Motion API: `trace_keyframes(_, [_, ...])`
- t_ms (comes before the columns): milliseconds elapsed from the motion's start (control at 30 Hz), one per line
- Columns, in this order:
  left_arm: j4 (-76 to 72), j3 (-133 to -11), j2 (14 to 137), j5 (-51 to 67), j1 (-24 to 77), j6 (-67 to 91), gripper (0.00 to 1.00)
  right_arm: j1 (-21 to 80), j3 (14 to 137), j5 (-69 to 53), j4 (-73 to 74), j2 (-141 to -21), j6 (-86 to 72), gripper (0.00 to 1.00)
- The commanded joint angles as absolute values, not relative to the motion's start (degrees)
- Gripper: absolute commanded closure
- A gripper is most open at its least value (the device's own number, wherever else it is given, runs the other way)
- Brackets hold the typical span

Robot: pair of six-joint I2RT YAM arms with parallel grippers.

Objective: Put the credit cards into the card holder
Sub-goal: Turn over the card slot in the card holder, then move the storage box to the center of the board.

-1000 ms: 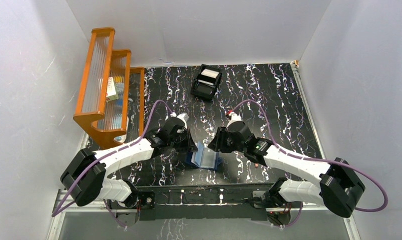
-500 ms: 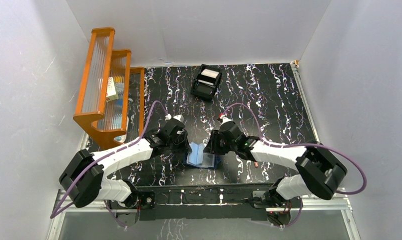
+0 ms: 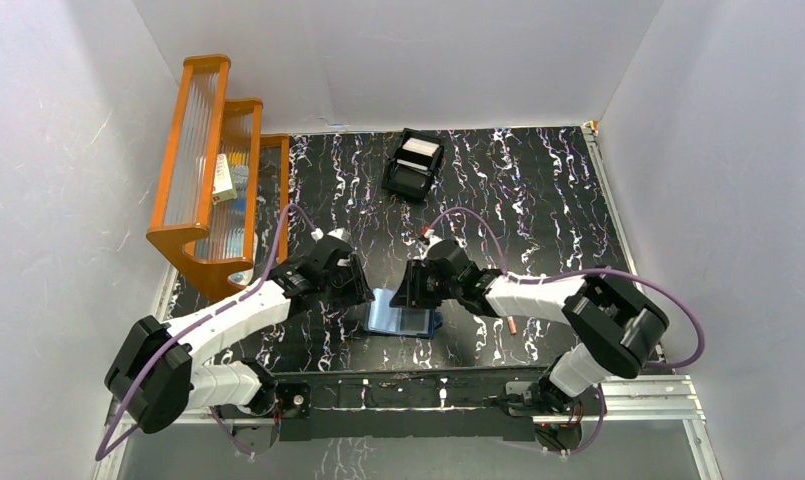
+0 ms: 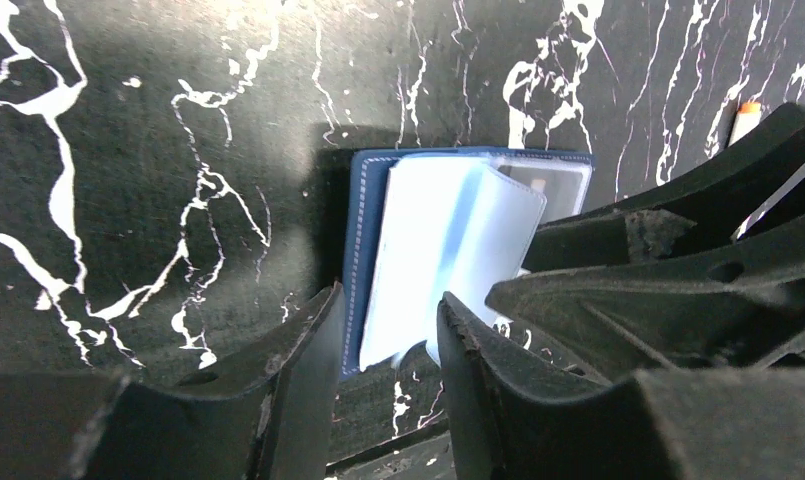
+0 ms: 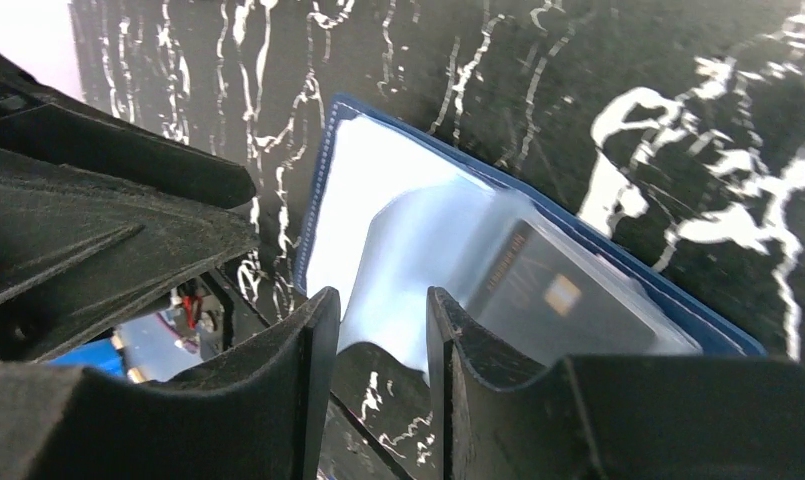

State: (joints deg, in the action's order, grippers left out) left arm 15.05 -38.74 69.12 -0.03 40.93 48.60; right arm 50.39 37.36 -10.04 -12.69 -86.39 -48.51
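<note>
card holder (image 4: 448, 250) lies open, edges flanked by left hand (image 4: 388, 312) and right hand (image 5: 382, 305), both narrowly parted, empty.

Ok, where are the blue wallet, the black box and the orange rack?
wallet (image 3: 398, 318): top view, on its open pale-blue inside.
black box (image 3: 405, 186): top view, on its dark near end.
orange rack (image 3: 190, 243): top view, on its wooden front end.

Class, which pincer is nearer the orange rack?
Left. The left pincer sits just right of the rack's near end; the right pincer is farther right, over the wallet.
</note>
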Motion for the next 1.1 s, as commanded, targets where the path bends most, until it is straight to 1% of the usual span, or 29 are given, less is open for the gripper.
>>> trace_keyframes(0, [16.2, -38.1, 66.0, 2.5, 38.5, 47.5, 0.61, 50.7, 40.2, -16.3, -22.3, -89.4, -51.3, 0.54])
trace_keyframes(200, [16.1, -37.6, 64.3, 3.7, 37.5, 46.6, 0.57, 50.7, 42.5, -17.6, -23.4, -91.8, -50.1, 0.51])
trace_keyframes(300, [15.3, -37.3, 63.5, 4.2, 37.4, 46.1, 0.56, 50.6, 44.0, -16.8, -21.0, -91.8, -49.1, 0.51])
trace_keyframes(500, [15.3, -38.4, 63.2, 4.6, 37.4, 44.6, 0.55, 49.4, 46.9, -14.9, -13.3, -89.2, -42.0, 0.49])
trace_keyframes(600, [15.8, -39.2, 63.1, 4.0, 37.4, 43.3, 0.55, 47.1, 49.9, -9.9, -6.7, -86.6, -37.5, 0.48])
trace_keyframes(800, [16.3, -40.7, 62.7, 4.1, 37.4, 40.1, 0.55, 41.0, 61.3, 7.5, 5.4, -87.0, -33.0, 0.48])
trace_keyframes(900, [16.9, -41.0, 61.9, 4.8, 37.4, 38.0, 0.54, 36.6, 66.8, 12.0, 7.2, -90.5, -32.0, 0.47])
trace_keyframes(1067, [19.5, -41.9, 60.6, 6.0, 37.4, 34.8, 0.53, 31.5, 79.2, 16.1, 12.0, -101.4, -32.0, 0.47])
